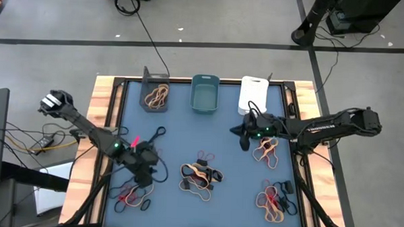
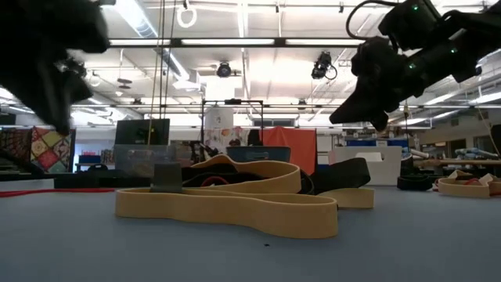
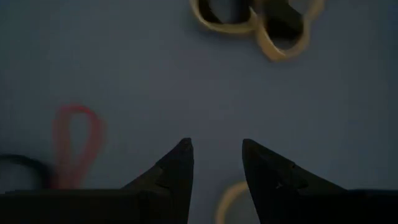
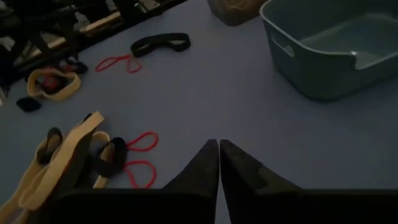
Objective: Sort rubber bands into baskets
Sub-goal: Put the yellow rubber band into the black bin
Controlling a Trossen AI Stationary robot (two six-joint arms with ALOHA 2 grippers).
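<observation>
we see the blue table [image 1: 181, 136] carrying three baskets along its far edge: dark grey [image 1: 154, 95] holding tan bands, teal [image 1: 205, 95], and white [image 1: 253, 95]. rubber bands [image 1: 201, 177] lie in clusters at the middle, the near left corner and the right edge. our left gripper [image 3: 216, 163] hangs released above the near left cluster; our right gripper [image 4: 219, 163] sits clenched, holding nothing, near the white basket
</observation>
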